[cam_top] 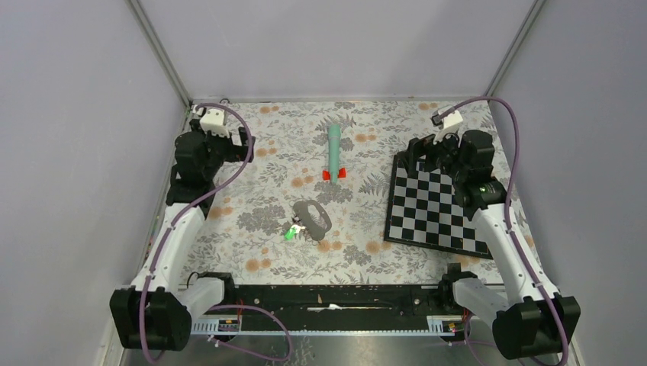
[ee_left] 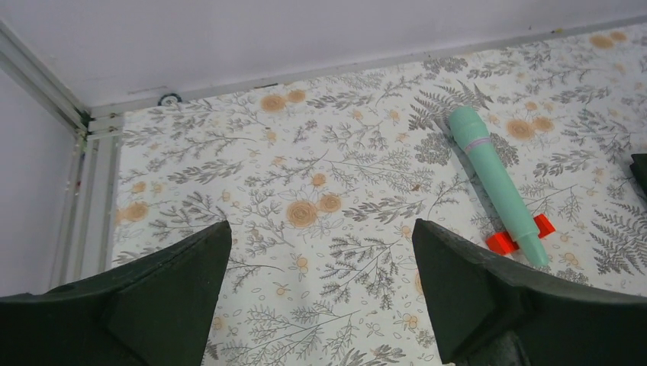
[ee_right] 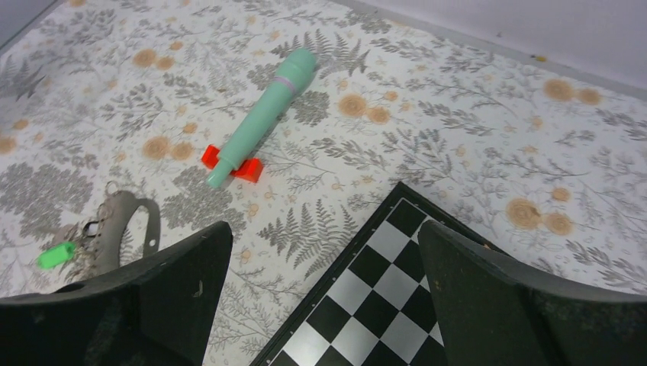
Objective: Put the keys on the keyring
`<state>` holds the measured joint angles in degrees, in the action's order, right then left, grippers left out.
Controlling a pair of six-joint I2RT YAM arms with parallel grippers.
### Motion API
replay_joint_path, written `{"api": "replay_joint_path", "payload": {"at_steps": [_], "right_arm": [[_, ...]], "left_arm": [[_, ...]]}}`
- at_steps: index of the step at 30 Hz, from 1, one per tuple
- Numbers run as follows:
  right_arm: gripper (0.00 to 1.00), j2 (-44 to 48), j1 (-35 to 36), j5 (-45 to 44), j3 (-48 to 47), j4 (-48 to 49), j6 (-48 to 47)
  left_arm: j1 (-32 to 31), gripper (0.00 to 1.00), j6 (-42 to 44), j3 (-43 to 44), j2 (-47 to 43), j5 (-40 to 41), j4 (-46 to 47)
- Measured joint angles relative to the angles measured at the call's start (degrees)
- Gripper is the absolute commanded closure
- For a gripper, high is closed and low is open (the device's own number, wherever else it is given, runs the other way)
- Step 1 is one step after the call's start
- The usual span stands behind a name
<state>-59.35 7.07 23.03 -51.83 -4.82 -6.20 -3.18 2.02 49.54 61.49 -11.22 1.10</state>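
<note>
Left gripper, right gripper wide open, empty. Risk: tiny keys flat beside keyring, pinch may slip.

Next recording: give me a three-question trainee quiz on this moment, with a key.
1. True or false: the green-headed key lies on the chessboard.
2. Which wrist camera shows the keyring? A left, B right, C both.
3. Fill in: the left hand and right hand both stand ___, holding nothing.
Key: 1 false, it lies by the keyring, off the chessboard. 2 B. 3 open.
</note>
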Motion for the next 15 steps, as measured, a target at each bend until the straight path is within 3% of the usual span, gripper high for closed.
{"api": "replay_joint_path", "payload": {"at_steps": [7, 15], "right_arm": [[0.00, 2.73, 0.00, -4.63, 0.17, 0.46, -0.33], [0.00, 5.73, -0.13, -5.92, 1.99, 0.83, -1.42]], "left_arm": [[0.85, 0.01, 0.37, 0.50, -6.54, -0.46, -3.54], [1.84, 0.01, -2.97, -0.42, -7.78, -5.46, -4.44]]}}
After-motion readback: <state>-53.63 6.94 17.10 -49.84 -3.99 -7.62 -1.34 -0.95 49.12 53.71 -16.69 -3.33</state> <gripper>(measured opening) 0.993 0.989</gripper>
